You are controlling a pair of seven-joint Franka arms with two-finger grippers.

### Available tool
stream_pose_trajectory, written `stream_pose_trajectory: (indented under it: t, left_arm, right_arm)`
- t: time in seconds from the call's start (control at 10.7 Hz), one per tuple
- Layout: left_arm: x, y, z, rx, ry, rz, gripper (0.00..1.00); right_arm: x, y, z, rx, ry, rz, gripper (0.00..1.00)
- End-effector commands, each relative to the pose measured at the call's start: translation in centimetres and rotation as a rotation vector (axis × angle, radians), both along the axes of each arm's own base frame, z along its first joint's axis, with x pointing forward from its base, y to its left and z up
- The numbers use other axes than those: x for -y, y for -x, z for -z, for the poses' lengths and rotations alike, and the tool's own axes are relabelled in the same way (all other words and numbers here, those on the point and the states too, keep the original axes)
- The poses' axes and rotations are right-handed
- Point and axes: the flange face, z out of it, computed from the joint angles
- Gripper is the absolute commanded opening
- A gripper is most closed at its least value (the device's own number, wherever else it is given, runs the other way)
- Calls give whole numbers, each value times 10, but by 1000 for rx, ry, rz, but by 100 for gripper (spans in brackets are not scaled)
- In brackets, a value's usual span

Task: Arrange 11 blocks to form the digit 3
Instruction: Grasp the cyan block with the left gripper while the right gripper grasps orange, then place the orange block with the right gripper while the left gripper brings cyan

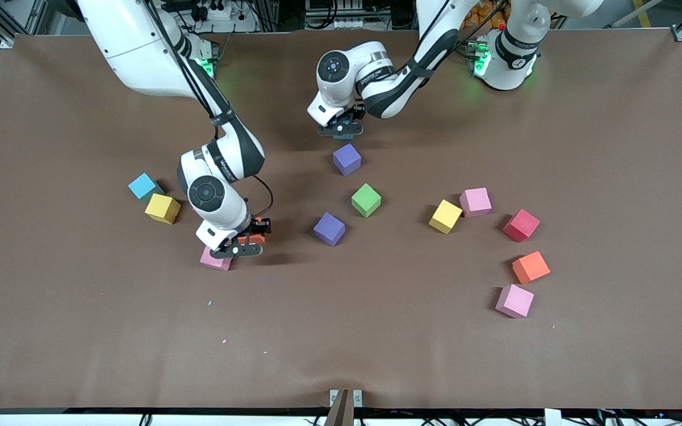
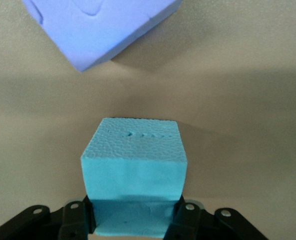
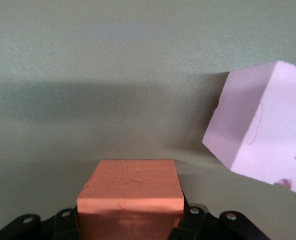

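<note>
The left pincer (image 2: 133,220) is clenched on a light blue block (image 2: 134,165), low over the tabletop (image 1: 584,118) just beside a purple block (image 1: 347,159). The right pincer (image 3: 130,222) grips an orange block (image 3: 130,192) close beside a pink block (image 1: 216,260). Outward lie green (image 1: 366,200) and second purple (image 1: 329,229) blocks mid-tabletop, a blue-and-yellow pair (image 1: 154,199) toward the right arm's end, and five loose blocks (image 1: 495,242) toward the left arm's end. No digit 3 stands formed.

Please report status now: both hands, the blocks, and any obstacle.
Left hand shut on light blue block, beside purple block. Right hand closing around orange block, pink block beside it. Digit 3 not started. No obstacle seen.
</note>
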Motion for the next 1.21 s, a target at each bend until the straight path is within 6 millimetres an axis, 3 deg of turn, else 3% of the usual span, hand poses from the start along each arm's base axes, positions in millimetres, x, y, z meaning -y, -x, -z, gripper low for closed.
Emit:
stream_pose_trajectory:
  t: [0.0, 0.19, 0.37, 0.47, 0.56, 0.65, 0.84, 1.12]
  left_arm:
    - [0, 0, -3, 57, 20, 80, 11]
    - [0, -5, -1, 70, 32, 77, 13]
    - [-2, -9, 1, 65, 29, 63, 33]
    - [-3, -10, 2, 63, 26, 53, 35]
    - [-3, -9, 2, 61, 24, 48, 50]
    - [-4, -11, 2, 61, 22, 38, 100]
    - [-3, -20, -8, 72, 27, 23, 100]
    - [-12, -48, -49, 110, 19, -11, 100]
  right_arm:
    - [3, 2, -24, 12, -8, -98, 16]
    - [22, -1, -64, -29, -5, -258, 16]
    - [25, 6, -91, -59, -10, -411, 16]
    - [24, 11, -102, -72, -14, -494, 16]
    - [27, 18, -112, -79, -21, -590, 17]
    - [29, 24, -118, -81, -29, -693, 17]
    - [32, 35, -122, -87, -44, -898, 17]
    - [24, 49, -119, -105, -55, -1114, 17]
